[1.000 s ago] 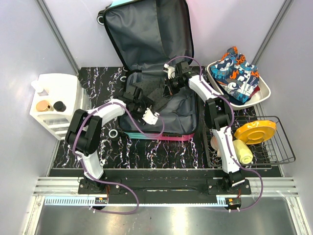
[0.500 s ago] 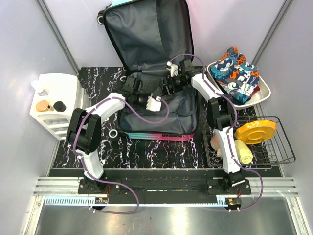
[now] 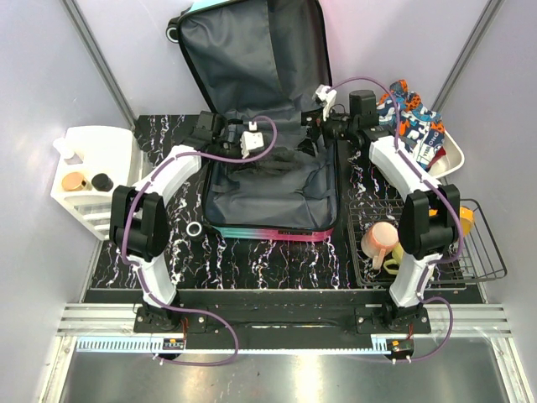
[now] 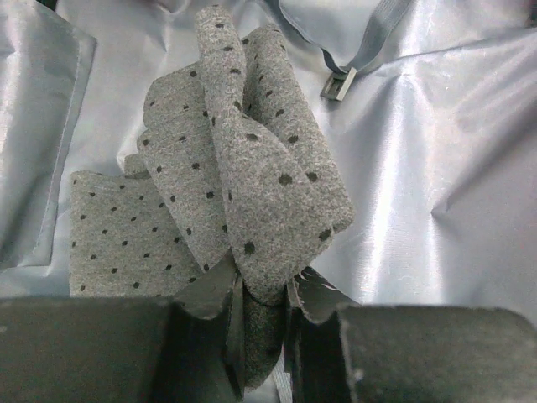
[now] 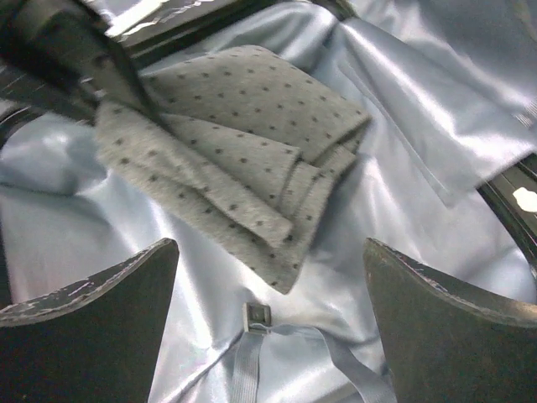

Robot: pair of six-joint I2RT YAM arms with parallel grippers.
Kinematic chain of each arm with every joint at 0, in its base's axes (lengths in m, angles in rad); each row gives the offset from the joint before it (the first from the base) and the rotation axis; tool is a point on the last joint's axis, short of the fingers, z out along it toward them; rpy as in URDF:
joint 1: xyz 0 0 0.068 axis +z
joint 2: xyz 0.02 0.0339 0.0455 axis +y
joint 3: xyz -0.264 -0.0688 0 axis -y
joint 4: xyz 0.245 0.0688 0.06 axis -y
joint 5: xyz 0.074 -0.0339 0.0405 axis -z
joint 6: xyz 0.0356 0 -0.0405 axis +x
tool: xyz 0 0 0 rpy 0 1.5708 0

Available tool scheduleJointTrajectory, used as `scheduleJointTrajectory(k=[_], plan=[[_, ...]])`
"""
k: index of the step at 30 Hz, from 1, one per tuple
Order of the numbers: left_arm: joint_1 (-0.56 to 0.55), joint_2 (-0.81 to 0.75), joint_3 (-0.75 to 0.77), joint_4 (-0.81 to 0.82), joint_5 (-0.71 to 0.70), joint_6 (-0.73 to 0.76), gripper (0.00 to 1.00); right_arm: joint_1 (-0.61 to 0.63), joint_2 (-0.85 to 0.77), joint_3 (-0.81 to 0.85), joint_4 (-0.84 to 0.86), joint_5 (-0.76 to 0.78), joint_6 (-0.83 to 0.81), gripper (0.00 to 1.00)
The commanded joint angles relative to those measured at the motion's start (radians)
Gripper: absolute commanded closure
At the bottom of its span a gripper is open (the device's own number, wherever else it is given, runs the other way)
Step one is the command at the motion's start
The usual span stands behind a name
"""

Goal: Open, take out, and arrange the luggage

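While the suitcase (image 3: 252, 59) lay open, the left gripper (image 4: 260, 336) pinched the dotted grey felt cloth (image 4: 243, 193); the right gripper (image 5: 268, 252) hung near it, jaws wide.

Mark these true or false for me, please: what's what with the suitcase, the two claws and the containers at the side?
1. The suitcase lies open, its lid standing up at the back. True.
2. The left gripper pinches the grey dotted cloth. True.
3. The right gripper is clamped on that cloth too. False: its fingers are spread wide, and the cloth lies between and beyond them, untouched.
4. The white tub is empty. False: it holds colourful patterned clothes.
5. A pink cup sits in the wire basket. True.
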State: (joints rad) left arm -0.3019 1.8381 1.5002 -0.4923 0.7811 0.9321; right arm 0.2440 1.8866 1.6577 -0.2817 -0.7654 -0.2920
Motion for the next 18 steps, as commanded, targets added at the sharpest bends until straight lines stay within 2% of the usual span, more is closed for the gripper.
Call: scheduleJointTrajectory(k=[1,4,13,18], plan=[[0.012,-0.002,0.081,-0.012,0.115,-0.062,1.00,0.037,-0.078,-0.114,0.174,-0.172,-0.159,0.00],[0.017,-0.014,0.075,-0.026,0.135,-0.038,1.00,0.083,-0.081,-0.133,0.171,-0.157,-0.288,0.00],[0.015,-0.034,0.037,-0.022,0.159,-0.024,1.00,0.192,-0.006,-0.111,0.135,-0.206,-0.485,0.00],[0.015,-0.059,0.008,0.000,0.170,-0.038,1.00,0.235,0.034,-0.142,0.113,-0.161,-0.602,0.00]])
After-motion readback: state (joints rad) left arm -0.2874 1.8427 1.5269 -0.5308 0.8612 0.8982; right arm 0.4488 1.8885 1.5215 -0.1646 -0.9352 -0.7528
